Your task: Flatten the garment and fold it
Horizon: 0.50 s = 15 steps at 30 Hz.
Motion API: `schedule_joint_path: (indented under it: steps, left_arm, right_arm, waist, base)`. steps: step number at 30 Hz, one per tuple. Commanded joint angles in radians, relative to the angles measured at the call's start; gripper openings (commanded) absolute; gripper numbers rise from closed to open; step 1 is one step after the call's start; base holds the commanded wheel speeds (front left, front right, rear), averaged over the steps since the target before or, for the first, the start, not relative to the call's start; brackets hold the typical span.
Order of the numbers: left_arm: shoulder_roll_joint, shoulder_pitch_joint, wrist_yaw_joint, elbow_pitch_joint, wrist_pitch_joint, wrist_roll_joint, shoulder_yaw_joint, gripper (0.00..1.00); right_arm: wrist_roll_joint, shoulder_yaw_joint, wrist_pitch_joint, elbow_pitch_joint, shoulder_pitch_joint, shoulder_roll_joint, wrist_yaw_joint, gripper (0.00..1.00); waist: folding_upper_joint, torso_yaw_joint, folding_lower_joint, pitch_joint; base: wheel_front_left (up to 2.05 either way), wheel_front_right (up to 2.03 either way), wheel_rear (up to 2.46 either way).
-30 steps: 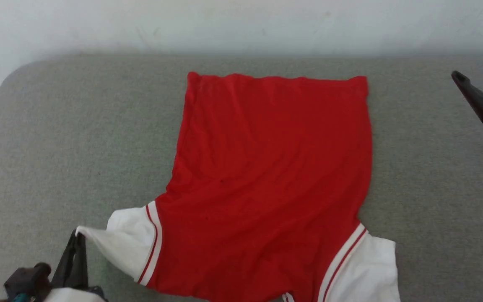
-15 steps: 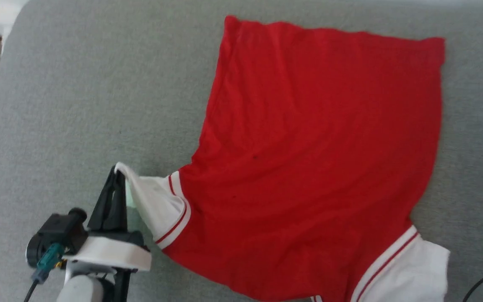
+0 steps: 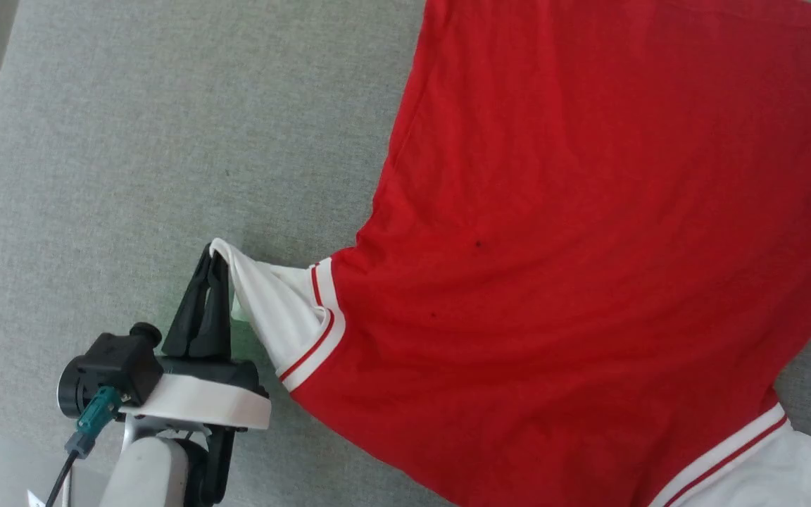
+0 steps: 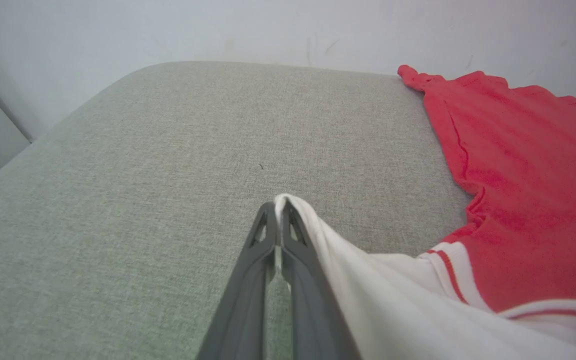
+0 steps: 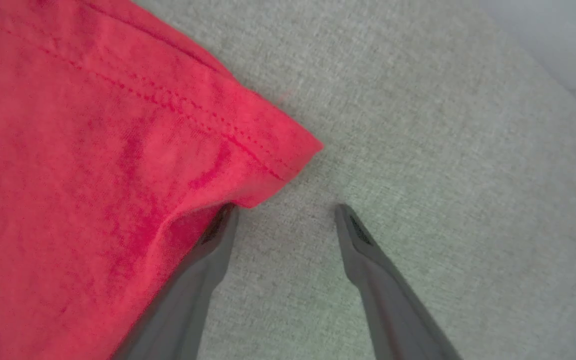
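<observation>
Head camera has swung down and leftward, closing on the garment (image 3: 553,246), which lies mostly spread on the grey worktop (image 3: 131,141). Left gripper (image 3: 214,255), pressed together, pinches the white sleeve (image 3: 272,303); right gripper (image 5: 285,210), spread, waits at a hem corner (image 5: 288,150). Flattening looks unfinished, folding not begun.

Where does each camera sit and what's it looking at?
Head: on the head, looking down at the garment on the cushion; left gripper, jaws shut on the white sleeve.
Left wrist: on that wrist, looking along the gripper towards the wall.
Right wrist: looking past the right gripper, jaws open, at the hem corner.
Head and left wrist share the pinched sleeve.
</observation>
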Motion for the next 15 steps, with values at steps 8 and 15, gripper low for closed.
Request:
schedule_joint_path:
  steps: [8,15]
  left_arm:
    - [-0.021,-0.005,-0.027,0.024,-0.005,0.031,0.038,0.00]
    - [-0.016,0.058,-0.028,0.039,-0.005,0.046,0.082,0.00]
  right_arm:
    - [0.057,0.069,-0.039,0.030,0.063,0.001,-0.001,0.00]
    - [0.121,0.066,-0.167,0.025,0.039,0.016,-0.001,0.00]
  waist:
    - [0.0000,-0.016,0.0004,-0.032]
    - [0.0000,-0.070,0.0004,-0.156]
  base:
    - [0.00,0.00,0.00]
    - [0.00,0.00,0.00]
